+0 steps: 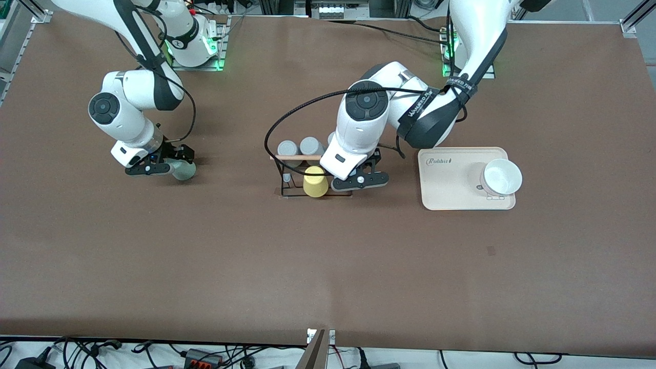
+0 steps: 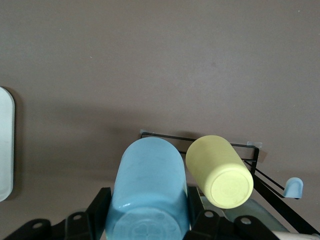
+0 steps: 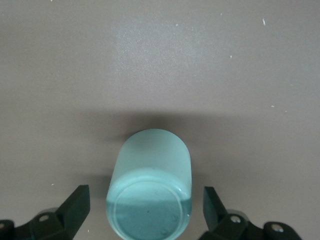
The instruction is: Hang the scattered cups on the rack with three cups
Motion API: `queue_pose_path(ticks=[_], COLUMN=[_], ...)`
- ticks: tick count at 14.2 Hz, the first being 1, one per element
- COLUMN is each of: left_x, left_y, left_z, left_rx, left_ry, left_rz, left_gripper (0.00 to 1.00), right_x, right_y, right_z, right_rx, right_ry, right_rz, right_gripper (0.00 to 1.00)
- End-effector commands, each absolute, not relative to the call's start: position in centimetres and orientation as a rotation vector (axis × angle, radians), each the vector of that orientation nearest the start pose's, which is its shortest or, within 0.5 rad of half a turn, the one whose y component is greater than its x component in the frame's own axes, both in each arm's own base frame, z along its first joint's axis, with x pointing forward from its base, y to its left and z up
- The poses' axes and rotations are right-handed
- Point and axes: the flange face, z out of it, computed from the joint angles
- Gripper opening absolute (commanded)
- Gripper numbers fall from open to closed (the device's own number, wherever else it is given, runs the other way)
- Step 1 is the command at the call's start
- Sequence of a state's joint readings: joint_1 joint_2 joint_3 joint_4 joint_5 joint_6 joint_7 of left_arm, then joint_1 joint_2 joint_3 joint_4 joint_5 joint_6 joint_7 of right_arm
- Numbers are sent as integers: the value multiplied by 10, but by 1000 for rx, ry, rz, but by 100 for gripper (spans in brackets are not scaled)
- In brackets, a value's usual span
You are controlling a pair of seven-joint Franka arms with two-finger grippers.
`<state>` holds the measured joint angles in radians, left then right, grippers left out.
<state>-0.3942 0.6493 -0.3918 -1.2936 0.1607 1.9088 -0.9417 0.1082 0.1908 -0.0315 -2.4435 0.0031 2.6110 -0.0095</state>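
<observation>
Right gripper [image 1: 163,165] sits wide open around the mint cup [image 3: 150,180] on the table, not grabbed yet, while left gripper [image 1: 359,179] is clamped on the blue cup [image 2: 147,192] over the rack [image 1: 302,177], so neither's hung yet.

You've got the rack [image 1: 307,174] mid-table, tray [image 1: 446,195] toward the left arm's end, bowl [image 1: 501,177] on it, one cup [image 1: 183,170] toward the right arm's end.

A brown cursive wordmark appearing to read "Robbit" is showing at one corner of the beige rectangular plastic tray [image 1: 451,187]. White capital lettering is running along the black fabric strap [image 1: 428,105] wrapped around the left arm; it is beginning "WA", and the remainder is not legible.
</observation>
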Motion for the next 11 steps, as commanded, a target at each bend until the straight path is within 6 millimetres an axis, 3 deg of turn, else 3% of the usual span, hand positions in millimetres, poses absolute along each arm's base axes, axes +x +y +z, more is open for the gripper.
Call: queue_pose_path(ticks=[1, 2, 3, 5, 7, 8, 11], left_x=[574, 576, 576, 574, 572, 572, 573], left_y=[-466, -466, -467, -468, -470, -470, -470], left_z=[382, 380, 376, 370, 359, 357, 344], left_rx=[-3201, -3208, -3207, -3197, -3188, -3187, -3181], left_ry=[-317, -321, -324, -310, -301, -303, -285], left_rz=[24, 16, 23, 30, 53, 55, 80], left_gripper=[11, 11, 12, 12, 12, 12, 12], right_x=[480, 480, 480, 481, 481, 482, 482], right_y=[35, 35, 35, 35, 33, 31, 30], right_z=[220, 220, 220, 221, 222, 223, 224], right_rx=[-3140, -3140, -3140, -3140, -3140, -3140, -3140], right_ry=[-121, -124, -124, -126, -119, -114, -117], right_rz=[26, 26, 29, 29, 26, 26, 26], right_gripper=[100, 100, 92, 59, 34, 27, 27])
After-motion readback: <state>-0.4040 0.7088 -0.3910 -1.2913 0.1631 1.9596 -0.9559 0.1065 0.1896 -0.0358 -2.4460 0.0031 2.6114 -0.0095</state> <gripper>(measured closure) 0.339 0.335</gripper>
